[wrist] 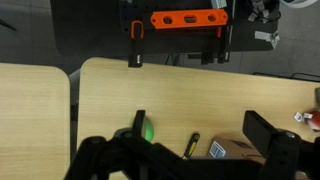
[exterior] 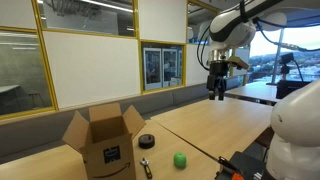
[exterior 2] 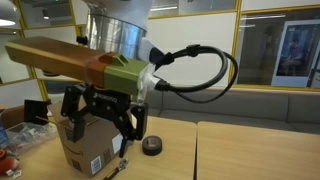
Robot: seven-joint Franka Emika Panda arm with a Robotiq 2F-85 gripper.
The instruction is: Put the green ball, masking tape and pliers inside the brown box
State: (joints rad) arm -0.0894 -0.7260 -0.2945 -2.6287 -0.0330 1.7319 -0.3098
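Wood-topped bench (exterior: 205,125) carries everything — green ball (exterior: 180,159), black tape (exterior: 147,141), pliers (exterior: 146,166) lie outside the brown box (exterior: 105,142), well below the hand (exterior: 217,94), spread wide and empty.

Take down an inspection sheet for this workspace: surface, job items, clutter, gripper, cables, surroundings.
Surface: light wooden table, a seam across it.
Job's things: brown box with flaps open; black tape, pliers and green ball on the table beside it, outside.
Clutter: blurred small items at the table edge; orange tool beyond the table.
Grippers: gripper open, empty, high above the table.
Cables: black cable looping at the wrist.
Surroundings: glass partitions.
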